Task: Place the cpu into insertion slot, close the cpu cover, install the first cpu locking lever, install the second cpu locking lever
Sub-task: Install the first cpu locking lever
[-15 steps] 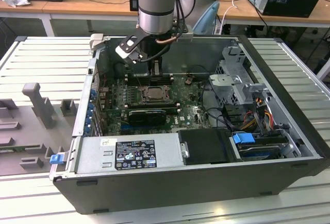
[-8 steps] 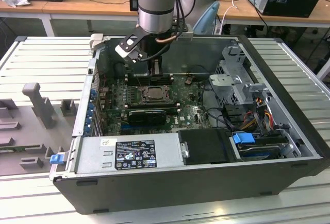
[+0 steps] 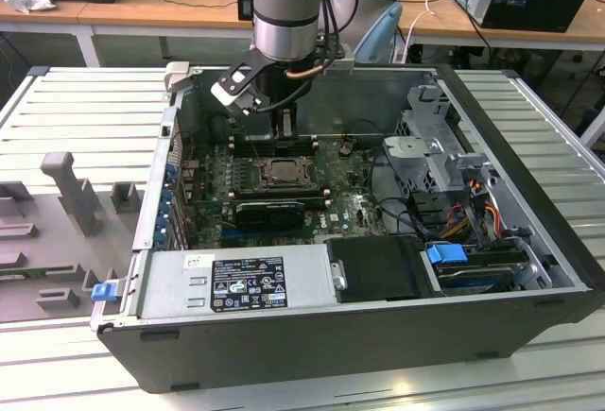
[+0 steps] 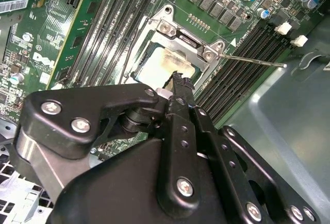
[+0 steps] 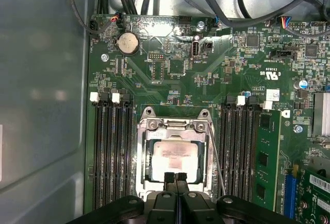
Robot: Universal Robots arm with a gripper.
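The cpu (image 5: 175, 158) lies flat in the insertion slot (image 5: 142, 183) on the green board, its pale metal face stained in the middle. The cpu cover (image 5: 175, 125) lies down around it, and the chip shows through its window. My gripper (image 5: 175, 177) is shut, fingertips together with nothing between them, at the edge of the cover's window. In the second wrist view the cpu (image 4: 159, 65) lies just beyond the fingertips (image 4: 180, 79). One thin locking lever (image 5: 217, 158) runs along the socket's side, its rod (image 4: 252, 61) standing free. In the exterior view the gripper (image 3: 284, 133) hangs over the socket (image 3: 281, 173).
Long black memory slots (image 5: 111, 152) flank the socket on both sides. The open computer case (image 3: 378, 321) has a grey wall (image 5: 41, 105) close by, a power supply (image 3: 236, 283) at the front, and drive cages with cables (image 3: 444, 161) on the exterior view's right.
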